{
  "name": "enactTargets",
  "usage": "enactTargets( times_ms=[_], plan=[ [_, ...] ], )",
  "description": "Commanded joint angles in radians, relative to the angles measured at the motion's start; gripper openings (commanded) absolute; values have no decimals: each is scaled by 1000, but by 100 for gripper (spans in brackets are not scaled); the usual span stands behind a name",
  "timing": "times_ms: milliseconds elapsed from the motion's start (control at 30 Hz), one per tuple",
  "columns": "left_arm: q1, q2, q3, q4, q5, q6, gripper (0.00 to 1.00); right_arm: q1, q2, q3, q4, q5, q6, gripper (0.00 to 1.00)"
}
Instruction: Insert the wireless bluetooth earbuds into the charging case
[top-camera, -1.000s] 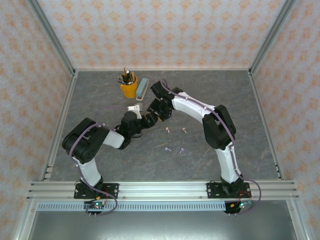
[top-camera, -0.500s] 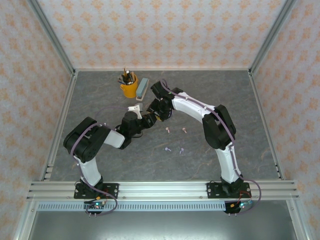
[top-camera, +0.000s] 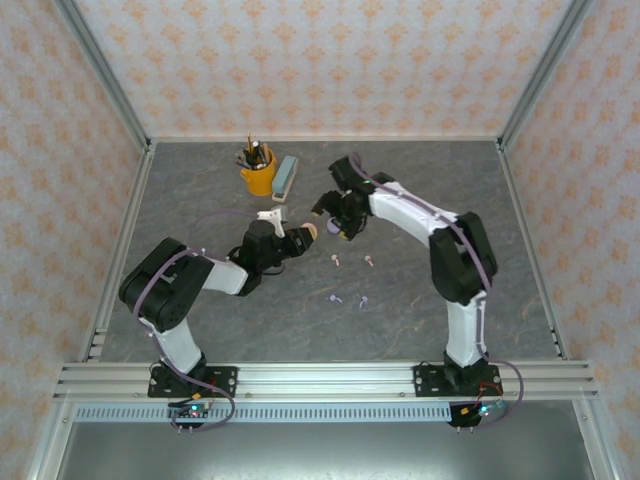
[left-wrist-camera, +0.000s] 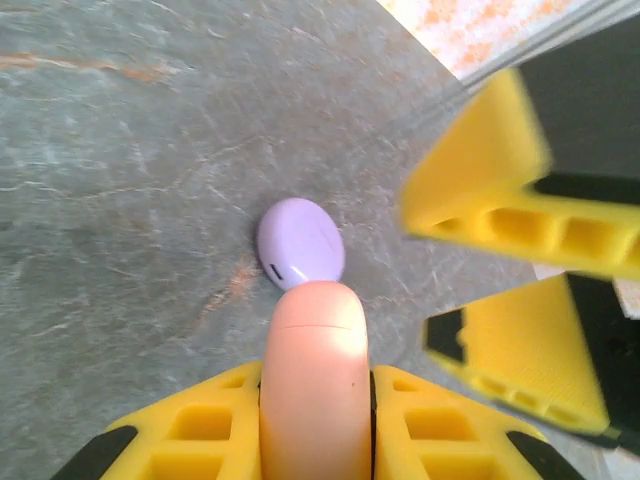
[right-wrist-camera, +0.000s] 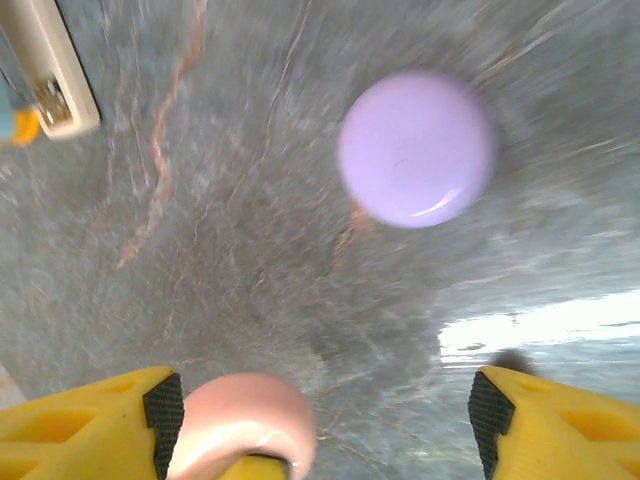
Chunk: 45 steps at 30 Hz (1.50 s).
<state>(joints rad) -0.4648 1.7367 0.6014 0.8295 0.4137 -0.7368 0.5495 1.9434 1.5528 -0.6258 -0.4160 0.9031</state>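
Note:
My left gripper (top-camera: 292, 240) (left-wrist-camera: 315, 385) is shut on a pale pink charging case (left-wrist-camera: 314, 370) (top-camera: 305, 232), which stands on edge between its yellow fingers. Just beyond it a lilac case (left-wrist-camera: 300, 243) (right-wrist-camera: 416, 148) lies shut on the grey table. My right gripper (top-camera: 333, 215) (right-wrist-camera: 328, 415) hangs open above that spot, its jaws wide apart; the pink case (right-wrist-camera: 240, 425) sits beside its left finger, not gripped by it. Two pink earbuds (top-camera: 338, 260) (top-camera: 369, 261) and two lilac earbuds (top-camera: 336, 298) (top-camera: 363, 300) lie loose in front of both grippers.
A yellow pencil cup (top-camera: 258, 175) and a pale blue block (top-camera: 286, 175) stand at the back of the table. Patterned walls close in the table on three sides.
My left gripper has shut on the pink case. My right gripper has opened, let go of that case and drawn back to the right.

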Motion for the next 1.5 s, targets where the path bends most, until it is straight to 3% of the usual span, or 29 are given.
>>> enactTargets(
  times_ms=[0,267,533,1133,1467],
  plan=[
    [-5,-59,69,-112,118,91,14,-54,-156,-103,61,15,-96,77],
    [13,-119,174,-322,371,197,12,-152,-382,-459,404,-177,-281,77],
    [17,-173,244,-495,464,304,11,-151,-437,-586,613,-376,-301,76],
    [26,-148,300,-517,481,309,11,-138,-478,-681,660,-429,-308,73],
    [26,-137,316,-518,502,307,10,-128,-406,-676,678,-374,-285,70]
  ],
)
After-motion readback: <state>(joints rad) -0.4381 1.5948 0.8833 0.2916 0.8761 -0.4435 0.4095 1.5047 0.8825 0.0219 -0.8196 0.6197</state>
